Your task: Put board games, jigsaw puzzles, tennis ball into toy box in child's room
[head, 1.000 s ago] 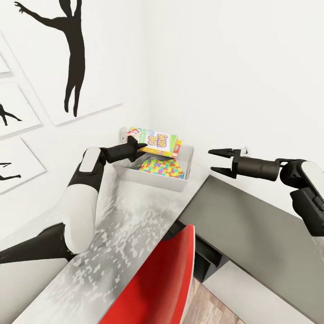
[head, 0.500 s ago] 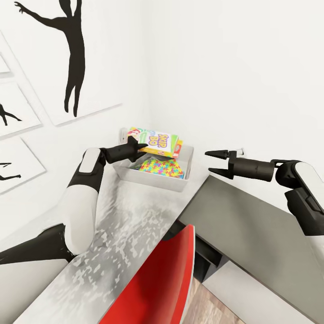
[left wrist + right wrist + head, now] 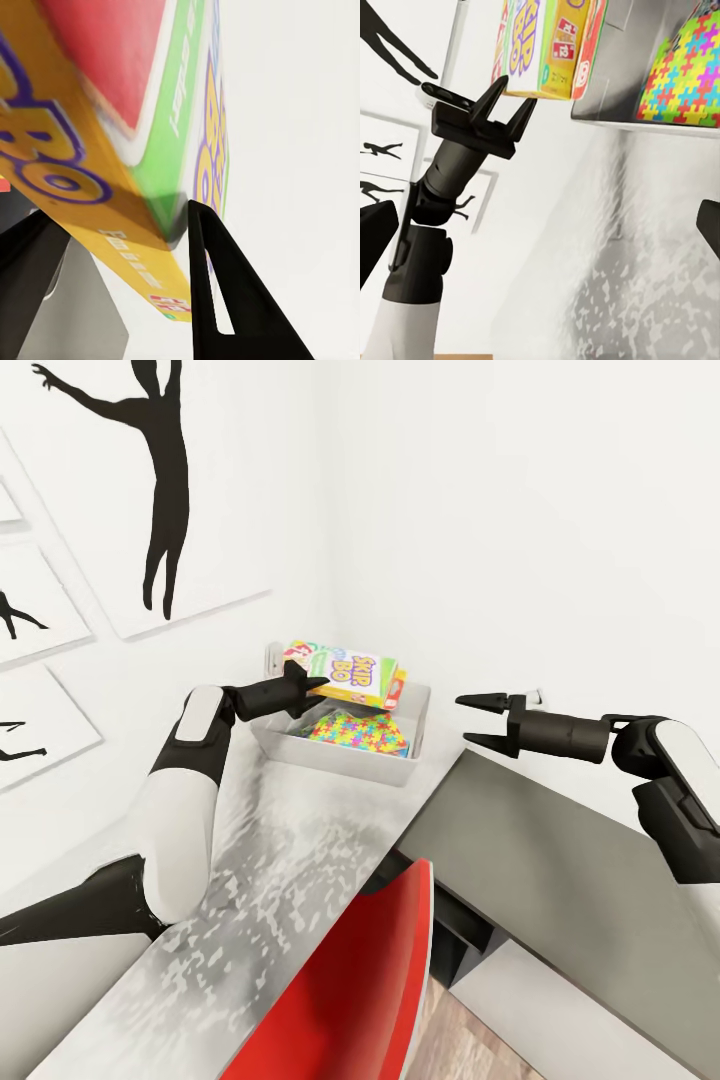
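A colourful "Skip-Bo" board game (image 3: pixel 345 671) hangs tilted above the back of the pale grey toy box (image 3: pixel 335 758) in the table's corner. My left gripper (image 3: pixel 306 690) is shut on its near edge; the left wrist view has the board game (image 3: pixel 112 112) wedged between the two fingers. Another game box (image 3: pixel 398 686) leans behind it. A multicolour jigsaw puzzle (image 3: pixel 360 734) lies inside the bin. My right gripper (image 3: pixel 463 718) hovers open, empty, to the right of the bin over the dark grey section. Its wrist view takes in the left gripper (image 3: pixel 514 94), the game (image 3: pixel 529 41) and the puzzle (image 3: pixel 690 67).
The light grey table top (image 3: pixel 280 860) runs toward me, and the dark grey corner section (image 3: pixel 540 850) lies to the right. A red chair back (image 3: pixel 370 980) stands close in front. White walls with black silhouette pictures (image 3: pixel 150 490) close in behind and to the left.
My right gripper has slid a little left toward the toy box. The left gripper and the game have risen very slightly.
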Controlling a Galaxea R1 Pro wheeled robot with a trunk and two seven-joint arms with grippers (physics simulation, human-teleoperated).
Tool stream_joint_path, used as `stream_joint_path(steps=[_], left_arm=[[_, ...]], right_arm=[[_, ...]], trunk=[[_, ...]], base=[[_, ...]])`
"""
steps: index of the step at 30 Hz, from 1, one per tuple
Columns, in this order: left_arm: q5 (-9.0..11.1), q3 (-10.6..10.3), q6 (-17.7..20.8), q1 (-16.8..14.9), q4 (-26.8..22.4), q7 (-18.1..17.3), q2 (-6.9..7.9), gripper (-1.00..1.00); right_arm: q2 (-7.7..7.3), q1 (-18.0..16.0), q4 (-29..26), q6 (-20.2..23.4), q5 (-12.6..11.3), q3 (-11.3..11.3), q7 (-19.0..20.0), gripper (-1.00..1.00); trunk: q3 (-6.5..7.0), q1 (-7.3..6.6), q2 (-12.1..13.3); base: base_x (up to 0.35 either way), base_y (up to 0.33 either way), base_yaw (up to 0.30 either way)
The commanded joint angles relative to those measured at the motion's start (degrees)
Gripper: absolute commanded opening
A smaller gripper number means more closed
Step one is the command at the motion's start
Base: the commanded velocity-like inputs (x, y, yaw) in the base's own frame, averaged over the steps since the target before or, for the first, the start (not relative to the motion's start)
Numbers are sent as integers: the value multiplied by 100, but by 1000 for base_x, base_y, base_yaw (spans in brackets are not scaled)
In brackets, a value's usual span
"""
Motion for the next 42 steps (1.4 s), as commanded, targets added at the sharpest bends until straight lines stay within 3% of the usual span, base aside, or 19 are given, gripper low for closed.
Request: stream_joint_path(steps=[1, 7, 13, 16, 35, 42], left_arm=[[3, 36, 37, -7, -2, 9, -8, -100], [2, 24, 34, -70, 141, 21, -8, -100], [-76, 21, -103, -576, 1226, 19, 29, -100], [-87, 25, -168, -686, 1406, 24, 52, -100], [-124, 13, -505, -790, 1538, 27, 62, -100], [-181, 1, -669, -790, 1797, 22, 56, -100]], right_arm=[[-5, -6, -3, -5, -62, 5, -56, 100], [-43, -5, -3, -10, -84, 3, -56, 100], [-74, -5, -10, -4, -110, 2, -59, 100], [-88, -5, -11, -2, -124, 2, -65, 100], [-111, -5, -64, 1, -146, 2, -80, 100], [-202, -5, -69, 14, -167, 3, -82, 100]], trunk=[[-7, 1, -6], [-7, 1, -6], [-7, 1, -6], [-7, 1, -6], [-7, 1, -6], [-7, 1, -6]], base=[[0, 0, 0], [0, 0, 0], [0, 0, 0], [0, 0, 0], [0, 0, 0], [0, 0, 0]])
